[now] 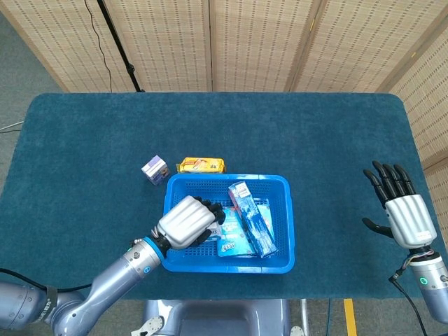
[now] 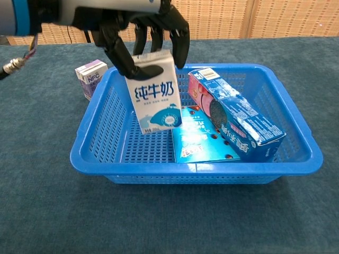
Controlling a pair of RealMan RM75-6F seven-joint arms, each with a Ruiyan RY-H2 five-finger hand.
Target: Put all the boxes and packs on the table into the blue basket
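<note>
While left hand (image 2: pixel 143 32) fingers clamp milk carton (image 2: pixel 154 98) over basket (image 2: pixel 95 159), we count two boxes (image 2: pixel 233 121) inside. Purple carton (image 1: pixel 155 169), yellow pack (image 1: pixel 201 165) left on table (image 1: pixel 70 175). Right hand (image 1: pixel 401 210) idle, fingers apart.

**Clearance in and around the basket**

The blue basket (image 2: pixel 90 153) is open on its left half, where the left hand (image 1: pixel 186 221) holds a milk carton (image 2: pixel 154 98) above the floor. The right half is taken up by a flat teal box (image 2: pixel 197 138) and a long blue box (image 2: pixel 235 116) leaning over it. Behind the basket's far-left corner stand a small purple carton (image 1: pixel 155 169) and a yellow pack (image 1: pixel 201 165), close together. The right hand (image 1: pixel 402 213) hovers well apart over bare tabletop.
</note>
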